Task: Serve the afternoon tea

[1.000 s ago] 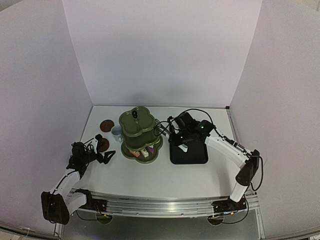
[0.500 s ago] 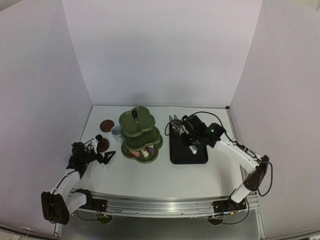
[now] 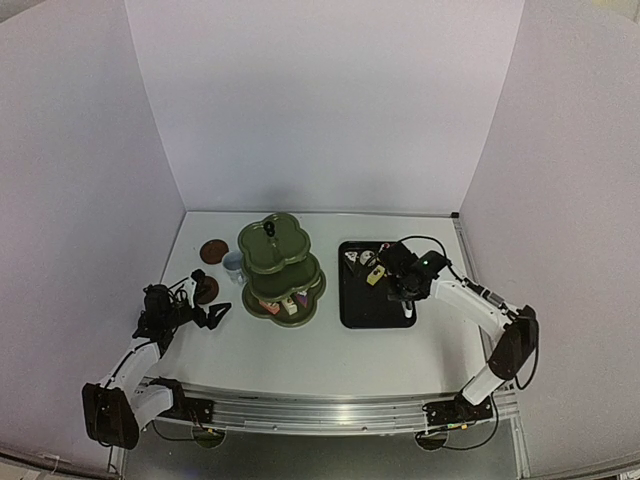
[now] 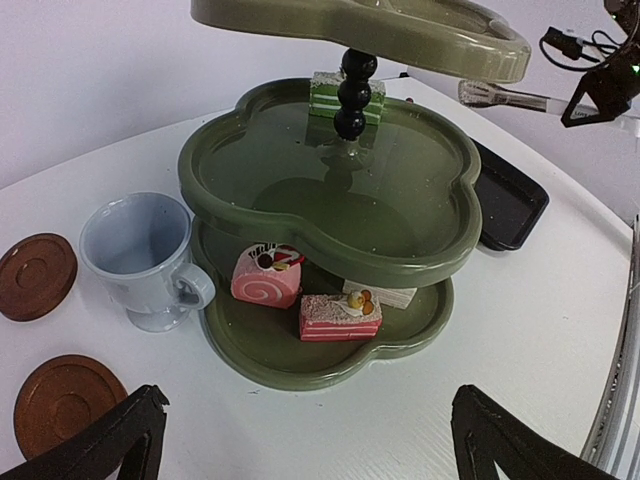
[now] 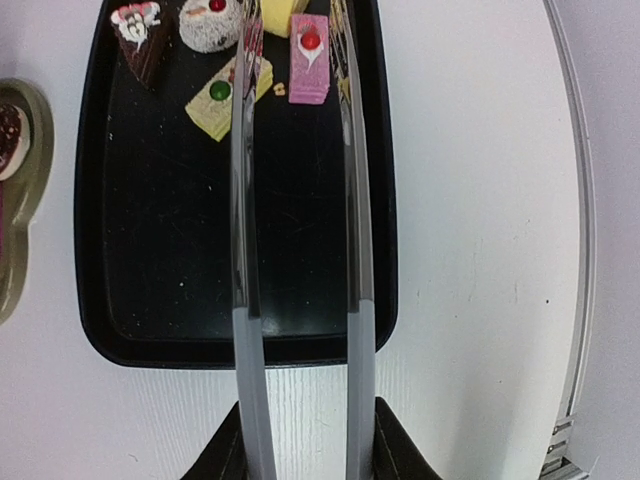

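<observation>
Olive-green, the three-tier stand [image 4: 330,215] is seen straight ahead of the left gripper [image 4: 305,445], whose fingers are spread wide with nothing between them. Several cakes are already carried by the stand, among them a green cake [image 4: 346,95] on the middle tier, and a pink roll [image 4: 267,275], a pink slice [image 4: 340,316] and a white slice [image 4: 388,295] on the bottom one. The top tier appears bare from overhead.

The black tray [image 5: 150,330] is spread out below and ahead of the right gripper [image 5: 310,445], which is clenched on the metal tongs [image 5: 245,220]. The tong blades are held apart, and near their far tips a pink cake [image 5: 308,45] lies between them. A yellow cake [image 5: 222,100] is partly crossed by the left blade; a chocolate wedge [image 5: 140,40] and a white round cake [image 5: 208,22] lie further left.

One blue cup [image 4: 140,255] is stood on the bare table, ahead and left of the left gripper, with one coaster [image 4: 60,405] beside the left finger and another [image 4: 35,275] further ahead; both are unused. A second cup cannot be made out.

The serving is judged partly done: several cakes remain to be moved, and the cup is not yet on a coaster.
</observation>
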### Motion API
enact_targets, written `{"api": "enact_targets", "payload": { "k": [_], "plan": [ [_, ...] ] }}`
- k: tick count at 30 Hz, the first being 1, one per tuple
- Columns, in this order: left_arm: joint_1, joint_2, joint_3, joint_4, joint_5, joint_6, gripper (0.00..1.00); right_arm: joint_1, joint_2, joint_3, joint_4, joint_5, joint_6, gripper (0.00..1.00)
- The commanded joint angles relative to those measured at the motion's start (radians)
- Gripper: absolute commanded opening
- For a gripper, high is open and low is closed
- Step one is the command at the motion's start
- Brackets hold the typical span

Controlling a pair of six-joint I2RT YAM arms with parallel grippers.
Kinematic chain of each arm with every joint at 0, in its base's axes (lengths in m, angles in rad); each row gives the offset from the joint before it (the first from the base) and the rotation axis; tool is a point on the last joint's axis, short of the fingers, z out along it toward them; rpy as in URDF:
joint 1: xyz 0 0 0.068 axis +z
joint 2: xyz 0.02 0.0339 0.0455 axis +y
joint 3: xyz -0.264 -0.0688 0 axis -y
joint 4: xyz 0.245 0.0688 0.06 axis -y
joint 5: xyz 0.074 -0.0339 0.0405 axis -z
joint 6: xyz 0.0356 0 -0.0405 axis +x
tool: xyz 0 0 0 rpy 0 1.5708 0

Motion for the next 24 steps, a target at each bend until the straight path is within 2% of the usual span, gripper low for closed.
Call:
{"api": "enact_targets", "payload": {
  "k": [1, 12, 24],
  "plan": [
    [-0.002, -0.013, 0.020, 0.004, -0.003, 0.013, 1.00, -0.022, 0.027, -0.065, 0.062, -0.055, 0.011, 0.33],
    [-0.003, -0.013, 0.016, 0.004, -0.006, 0.017, 1.00, -0.065, 0.053, -0.140, 0.134, -0.145, -0.001, 0.35],
    [-0.003, -0.016, 0.024, -0.005, -0.015, 0.023, 1.00, -0.105, 0.150, -0.091, 0.143, -0.168, -0.004, 0.35]
  ]
}}
